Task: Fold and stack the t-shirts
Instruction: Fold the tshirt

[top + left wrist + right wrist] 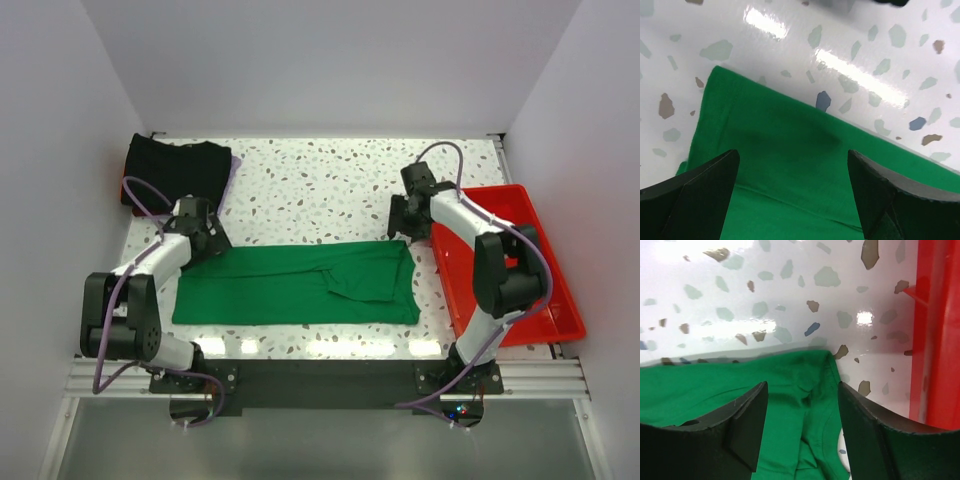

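Note:
A bright green t-shirt lies flat, folded into a long band across the middle of the table. A folded black t-shirt lies at the far left corner. My left gripper is open just above the green shirt's far left corner; that corner shows in the left wrist view between the spread fingers. My right gripper is open over the shirt's far right corner, fingers either side of the cloth, holding nothing.
A red plastic tray stands along the right side, its edge close to my right gripper in the wrist view. The speckled white tabletop lies beyond the green shirt. White walls enclose the table.

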`<act>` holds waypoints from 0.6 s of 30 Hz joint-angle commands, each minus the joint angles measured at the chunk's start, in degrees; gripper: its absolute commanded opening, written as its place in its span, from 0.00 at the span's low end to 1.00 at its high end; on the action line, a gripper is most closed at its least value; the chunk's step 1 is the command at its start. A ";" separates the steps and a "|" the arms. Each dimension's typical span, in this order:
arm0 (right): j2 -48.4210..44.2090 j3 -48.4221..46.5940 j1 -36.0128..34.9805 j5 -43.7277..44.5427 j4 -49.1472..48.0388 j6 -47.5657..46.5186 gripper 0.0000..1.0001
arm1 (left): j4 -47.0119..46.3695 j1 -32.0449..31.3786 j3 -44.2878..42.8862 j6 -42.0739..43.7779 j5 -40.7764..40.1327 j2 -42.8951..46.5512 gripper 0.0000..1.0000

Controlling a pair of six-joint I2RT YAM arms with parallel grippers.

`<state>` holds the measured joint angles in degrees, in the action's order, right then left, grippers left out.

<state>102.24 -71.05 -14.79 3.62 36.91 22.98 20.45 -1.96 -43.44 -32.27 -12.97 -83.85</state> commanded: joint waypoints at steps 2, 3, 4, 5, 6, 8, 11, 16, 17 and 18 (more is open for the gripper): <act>-6.78 -3.83 -1.99 -1.15 1.50 -0.83 0.62 | 2.93 -1.82 -5.51 2.65 -2.58 5.18 0.94; -7.05 -4.01 -2.78 -1.42 1.50 -0.83 0.62 | 3.45 -3.30 -6.56 3.00 -3.28 5.54 0.94; -7.40 -4.19 -3.49 -1.68 1.68 -0.92 0.62 | 3.63 -4.19 -7.00 3.00 -3.64 6.07 0.94; -7.40 -4.45 -5.06 -2.47 1.68 -1.01 0.62 | 3.72 -5.15 -7.62 2.92 -3.90 6.24 0.94; -7.40 -4.37 -6.03 -2.74 1.59 -0.75 0.62 | 3.46 -7.16 -7.80 2.92 -3.99 6.42 0.94; -6.97 -3.67 -8.58 -3.53 0.63 0.30 0.62 | 2.50 -9.46 -7.28 2.92 -3.29 6.60 0.94; -5.91 -1.74 -10.35 -6.16 -1.56 2.68 0.62 | -1.63 -12.28 -4.39 3.09 1.18 6.77 0.94; -2.66 1.43 -10.53 -9.94 -5.79 5.40 0.63 | -8.14 -12.72 1.51 1.42 8.31 7.13 0.95; -2.05 1.52 -10.53 -9.95 -5.88 5.32 0.62 | -8.66 -12.72 3.08 1.16 8.84 7.04 0.95; -1.43 1.52 -10.53 -9.95 -5.88 5.23 0.62 | -9.71 -12.72 3.88 0.90 9.62 6.86 0.95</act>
<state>99.07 -70.22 -25.76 -4.34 33.85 26.44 16.03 -14.70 -42.19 -30.59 -7.57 -77.91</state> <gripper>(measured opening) 0.623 0.943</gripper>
